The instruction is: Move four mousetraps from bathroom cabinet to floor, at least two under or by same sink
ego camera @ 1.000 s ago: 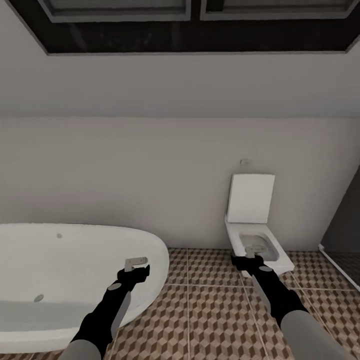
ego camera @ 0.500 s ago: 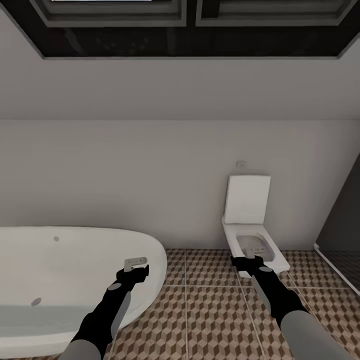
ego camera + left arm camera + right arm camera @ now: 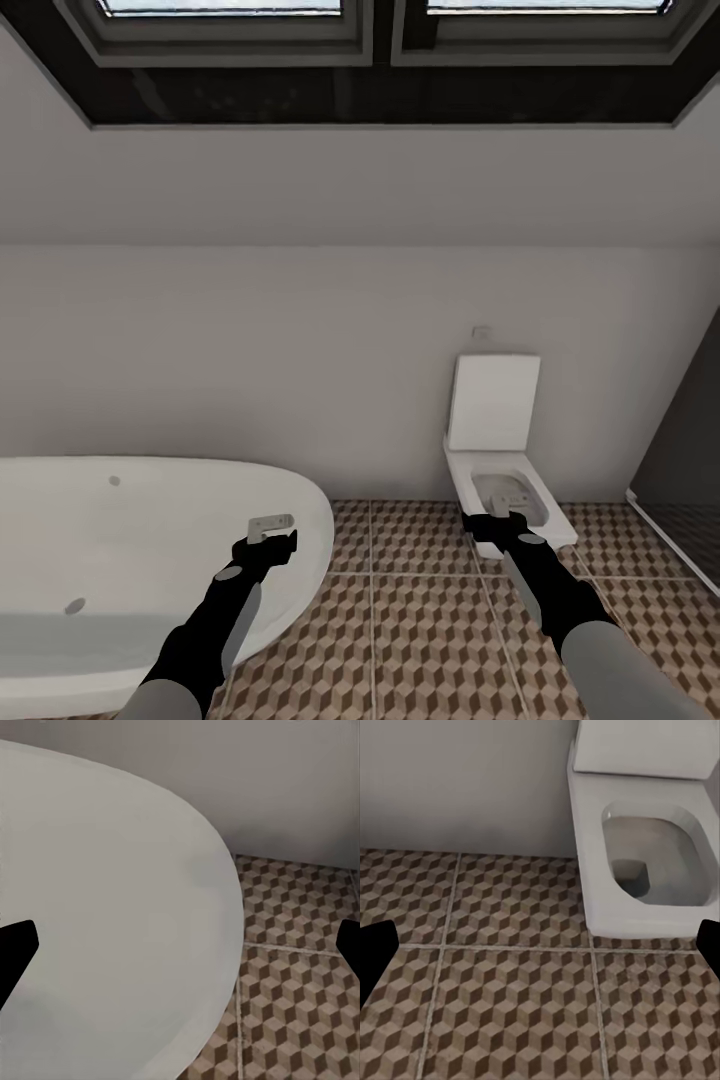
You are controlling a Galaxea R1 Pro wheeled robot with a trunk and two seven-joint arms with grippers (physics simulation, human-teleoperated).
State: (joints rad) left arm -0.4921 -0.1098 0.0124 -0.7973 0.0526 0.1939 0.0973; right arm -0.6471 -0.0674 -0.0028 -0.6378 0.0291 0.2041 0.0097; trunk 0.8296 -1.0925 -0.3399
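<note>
Two arms reach forward low in the head view, both grippers empty. Left gripper (image 3: 272, 524) hangs over the near right end of the white bathtub (image 3: 120, 560); right gripper (image 3: 508, 498) sits in front of the white toilet (image 3: 505, 500), lid up. Jaws on both are spread wide: in each wrist view only the dark fingertips (image 3: 16, 949) (image 3: 375, 949) show at the picture's two side edges, nothing between them.

Versus the earlier frames, the whole head view has shifted a bit: more of the window (image 3: 370, 35) glass shows at the top, tub and toilet sit slightly elsewhere in frame. That is camera motion; arms hold the same pose relative to the body.

The bathroom floor (image 3: 430, 620), brown-beige cube-pattern tiles with pale grout, lies below and between the two grippers, running from the tub's edge past the toilet base to the plain pale wall (image 3: 300, 350). Left wrist view: tub rim (image 3: 112, 907) with floor tiles (image 3: 292, 967) beside it. Right wrist view: toilet bowl (image 3: 649, 862) standing on the tiles (image 3: 510, 967) against the wall. Dark panel (image 3: 690, 440) at far right.
</note>
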